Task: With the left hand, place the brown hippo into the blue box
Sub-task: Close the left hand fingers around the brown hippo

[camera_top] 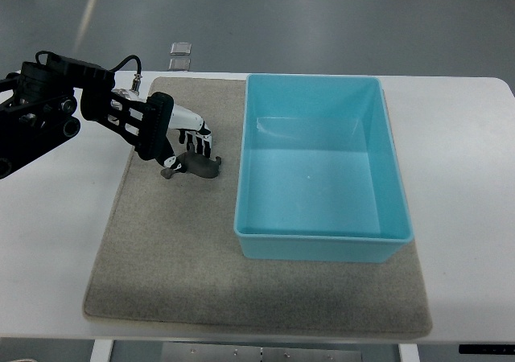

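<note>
The brown hippo (199,166) lies on the grey mat (177,249), just left of the blue box (322,165). My left hand (190,142) comes in from the upper left and has hold of the hippo. Its fingers (199,141) are closed on the toy, with a thumb tip (170,162) at the hippo's left end. The hippo still rests on the mat. The blue box is open-topped with nothing inside. My right arm does not show.
The mat covers the middle of a white table (56,241). Two small clear tiles (179,55) lie beyond the table's far edge. The left arm's black links and cable (48,96) cross the table's left side.
</note>
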Tool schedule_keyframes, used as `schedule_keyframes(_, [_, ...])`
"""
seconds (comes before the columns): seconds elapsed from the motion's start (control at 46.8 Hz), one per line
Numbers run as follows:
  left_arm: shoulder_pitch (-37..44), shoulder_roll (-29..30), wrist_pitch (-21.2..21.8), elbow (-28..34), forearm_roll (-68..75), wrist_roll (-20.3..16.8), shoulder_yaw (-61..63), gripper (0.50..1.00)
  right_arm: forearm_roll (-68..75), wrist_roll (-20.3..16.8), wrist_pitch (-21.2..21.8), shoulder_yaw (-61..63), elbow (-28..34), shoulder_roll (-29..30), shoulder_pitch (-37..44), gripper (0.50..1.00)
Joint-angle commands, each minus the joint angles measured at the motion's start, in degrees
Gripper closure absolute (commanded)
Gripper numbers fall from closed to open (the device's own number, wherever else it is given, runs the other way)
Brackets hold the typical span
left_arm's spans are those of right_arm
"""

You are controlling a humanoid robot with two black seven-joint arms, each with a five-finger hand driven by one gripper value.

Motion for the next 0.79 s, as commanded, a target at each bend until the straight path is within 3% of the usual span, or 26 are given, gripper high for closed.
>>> schedule_keyframes(0.0, [0.00, -0.06, -0.04, 0.00, -0.01, 0.00, 0.02, 1.000, 0.00, 0.00, 0.00, 0.00, 0.00, 0.00, 0.00, 0.564])
schedule_keyframes(0.77, [-1.31, 1.60, 0.40, 0.36, -0.62, 0.08, -1.65, 1.000, 0.00, 0.00, 0.00, 0.00, 0.00, 0.00, 0.00, 0.564])
